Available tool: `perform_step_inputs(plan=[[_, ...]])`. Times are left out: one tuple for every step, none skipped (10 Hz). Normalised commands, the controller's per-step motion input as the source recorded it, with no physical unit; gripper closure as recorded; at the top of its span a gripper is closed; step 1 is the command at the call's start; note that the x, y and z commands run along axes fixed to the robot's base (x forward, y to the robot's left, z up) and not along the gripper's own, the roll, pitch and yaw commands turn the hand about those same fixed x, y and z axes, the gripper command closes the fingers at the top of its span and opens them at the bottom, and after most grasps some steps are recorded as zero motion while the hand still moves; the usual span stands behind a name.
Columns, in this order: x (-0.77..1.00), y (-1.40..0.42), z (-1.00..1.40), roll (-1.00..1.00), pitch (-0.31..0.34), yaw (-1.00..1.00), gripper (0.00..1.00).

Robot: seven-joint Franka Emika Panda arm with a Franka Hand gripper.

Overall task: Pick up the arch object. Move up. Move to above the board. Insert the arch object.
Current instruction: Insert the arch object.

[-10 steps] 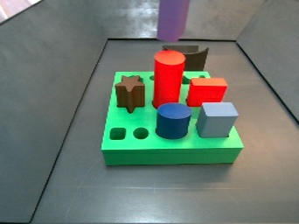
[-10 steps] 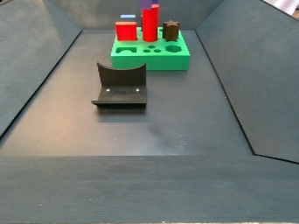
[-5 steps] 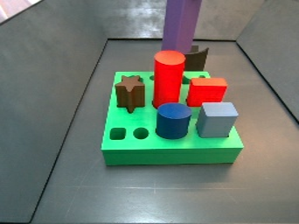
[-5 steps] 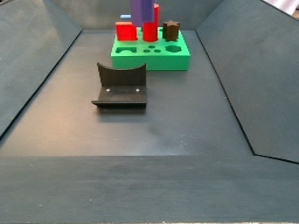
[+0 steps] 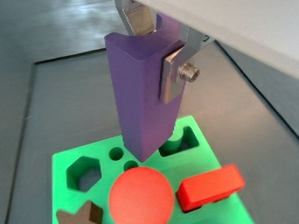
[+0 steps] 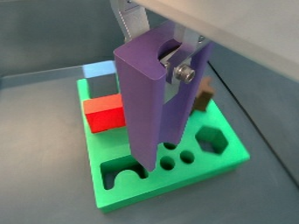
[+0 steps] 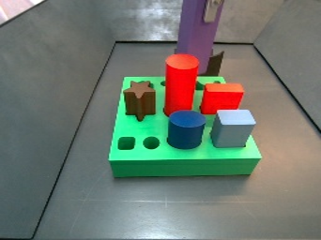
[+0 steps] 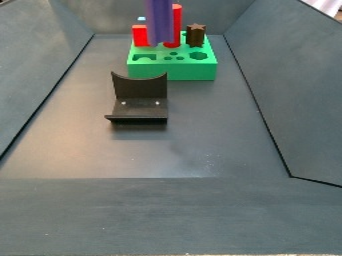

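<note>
Lowered since a second ago, the arch object (image 7: 194, 28), pinched upright in the hand (image 5: 156, 54), now hangs just over the board (image 7: 186, 157), so insertion looks close.

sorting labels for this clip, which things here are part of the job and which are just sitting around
In the job: tall purple arch block, held upright in the gripper above the bright-green holed board.

Just there: red cylinder, red cube, blue cylinder, grey-blue cube, brown star, dark fixture.
</note>
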Motion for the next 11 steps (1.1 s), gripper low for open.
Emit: perform_step_inputs(plan=[[0.46,0.08,-0.18,-0.03,0.0,-0.71,1.0],[0.65,0.07,-0.22,0.0,0.0,-0.55,1.0],[0.67,0.06,-0.21,-0.01,0.0,-0.53,1.0],[0.65,0.07,-0.22,0.0,0.0,-0.55,1.0],[0.52,0.1,-0.23,0.0,0.0,-0.67,1.0],[0.33,0.12,-0.13,-0.05,0.0,-0.83,1.0],[0.26,0.06,-0.04,-0.07,0.0,-0.87,1.0],[0.26,0.0,0.0,0.0,0.019,-0.63,1.0],[0.0,-0.09,-0.02,0.0,-0.003,0.03,1.0],[-0.2,-0.01,-0.11,0.0,-0.063,0.21,1.0],[-0.42,0.0,-0.09,0.0,-0.127,0.29,1.0]])
